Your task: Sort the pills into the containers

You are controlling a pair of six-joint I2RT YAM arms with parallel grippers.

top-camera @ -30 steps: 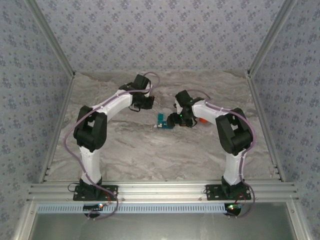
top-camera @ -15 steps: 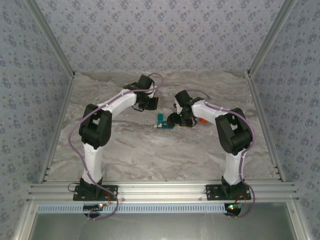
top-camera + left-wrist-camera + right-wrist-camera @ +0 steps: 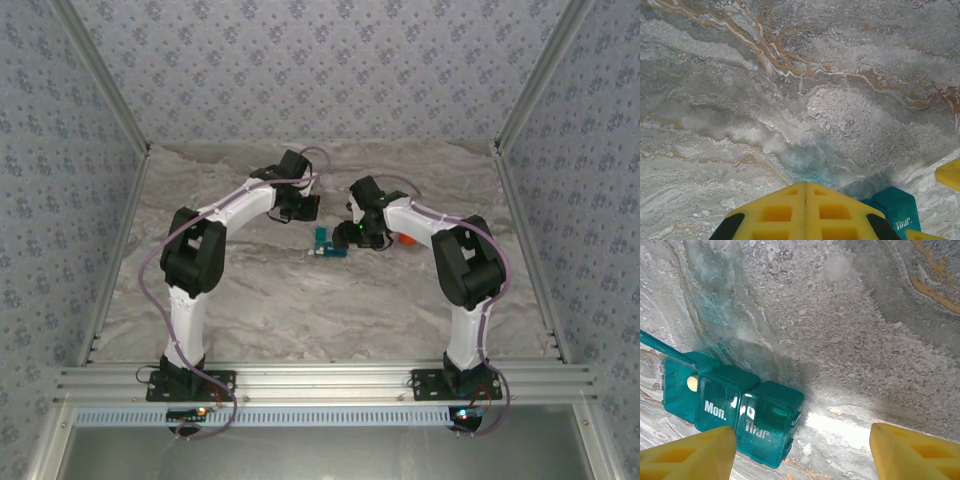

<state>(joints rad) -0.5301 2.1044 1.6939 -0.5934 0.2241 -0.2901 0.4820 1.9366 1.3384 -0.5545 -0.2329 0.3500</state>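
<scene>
Desk (image 3: 300, 300): grey marbled top with rust-coloured veins, carrying everything here.
Left arm (image 3: 215, 220): reaching up and in toward the middle of the desk.
Right arm (image 3: 440, 225): bending in from the other side, so the two wrists are nearing each other over the centre.
Right tool (image 3: 800, 455): its yellow fingers (image 3: 687, 452) are standing wide apart and gripping nothing. In the top view it (image 3: 350, 235) is hanging just right of the teal box.
Left tool (image 3: 806, 200): its two yellow fingers are meeting along a centre seam with nothing between them. From above it (image 3: 305, 207) is hovering just behind and left of the box.
Containers (image 3: 735, 407): a teal row of small square compartments, lying flat on the desk near the middle (image 3: 325, 243), just ahead of the right tool's left finger. One corner is peeking in at the lower right of the left wrist view (image 3: 892, 210).
Orange thing (image 3: 406, 240): sitting right of the right arm's wrist, possibly a bottle but too small to tell.
Lid (image 3: 660, 345): the end compartment's flap is standing open.
Lettering: two shut lids are reading "Mon." and "Thur" in white.
Pill (image 3: 692, 383): a pale round one is lying in the open end compartment.
</scene>
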